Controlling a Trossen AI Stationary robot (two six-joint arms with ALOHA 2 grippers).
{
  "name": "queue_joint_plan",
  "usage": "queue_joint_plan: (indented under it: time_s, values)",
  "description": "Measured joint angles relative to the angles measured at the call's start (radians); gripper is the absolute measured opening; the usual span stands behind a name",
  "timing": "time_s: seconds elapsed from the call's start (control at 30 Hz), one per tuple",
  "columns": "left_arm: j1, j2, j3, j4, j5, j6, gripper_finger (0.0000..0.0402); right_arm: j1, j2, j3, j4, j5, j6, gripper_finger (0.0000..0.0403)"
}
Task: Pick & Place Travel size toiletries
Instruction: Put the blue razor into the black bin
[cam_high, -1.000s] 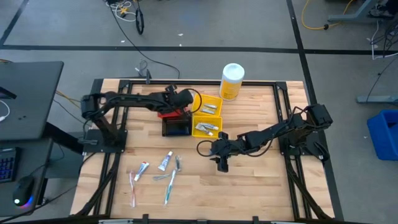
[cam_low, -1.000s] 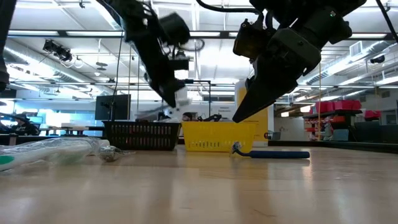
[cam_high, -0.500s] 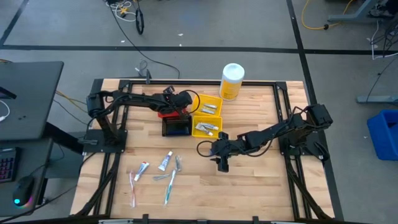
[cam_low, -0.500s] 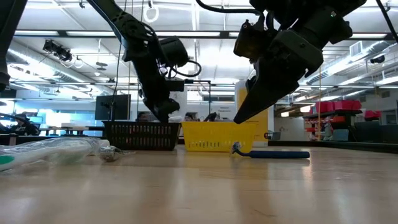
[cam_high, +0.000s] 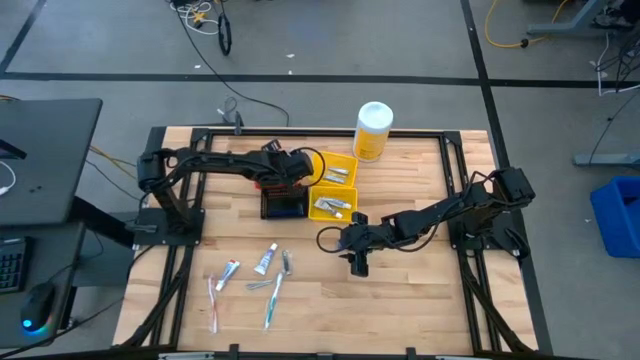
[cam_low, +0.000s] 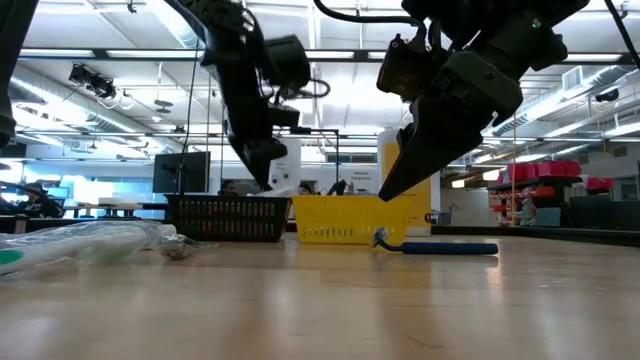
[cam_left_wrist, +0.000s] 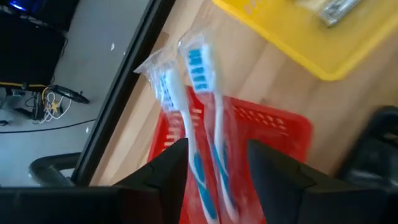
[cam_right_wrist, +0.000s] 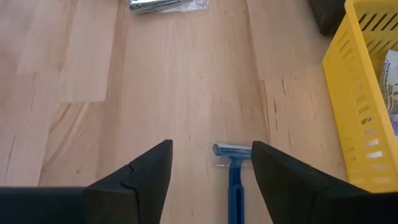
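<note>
Two wrapped toothbrushes (cam_left_wrist: 202, 124) were leaving our opened left hand (cam_left_wrist: 214, 165) above the red bin (cam_left_wrist: 273, 134), so we judged release under way, while our right hand (cam_right_wrist: 208, 177), fingers spread and empty, hovered over the blue razor (cam_right_wrist: 233, 171) on the desk (cam_right_wrist: 124, 93).

I count two toothbrushes (cam_left_wrist: 208, 134) over the red bin (cam_left_wrist: 261, 134), two yellow bins (cam_high: 331, 190), one black bin (cam_high: 284, 205), one blue razor (cam_right_wrist: 234, 180), one yellow bottle (cam_high: 372, 132).

Grey floor (cam_high: 420, 40); bright ceiling lights (cam_low: 330, 95)
</note>
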Motion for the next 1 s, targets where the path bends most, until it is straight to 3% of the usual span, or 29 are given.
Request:
queue_joint_plan:
  time_s: [0.23, 0.57, 0.73, 1.0]
  values:
    - [-0.103, -0.155, 0.024, -0.145, 0.001, -0.111, 0.0174, 0.001, 0.0, 0.0, -0.002, -0.028, 0.006, 0.0246]
    - [-0.311, -0.402, -0.098, -0.087, 0.075, -0.118, 0.0157, 0.001, 0.0, 0.0, -0.001, -0.027, 0.012, 0.024]
    - [-0.428, -0.439, -0.228, 0.019, 0.101, -0.215, 0.0156, 0.001, 0.0, 0.0, -0.001, -0.026, 0.013, 0.0233]
    - [-0.58, -0.438, -0.326, 0.124, 0.114, -0.426, 0.0156, 0.001, 0.0, 0.0, -0.001, -0.025, 0.012, 0.0239]
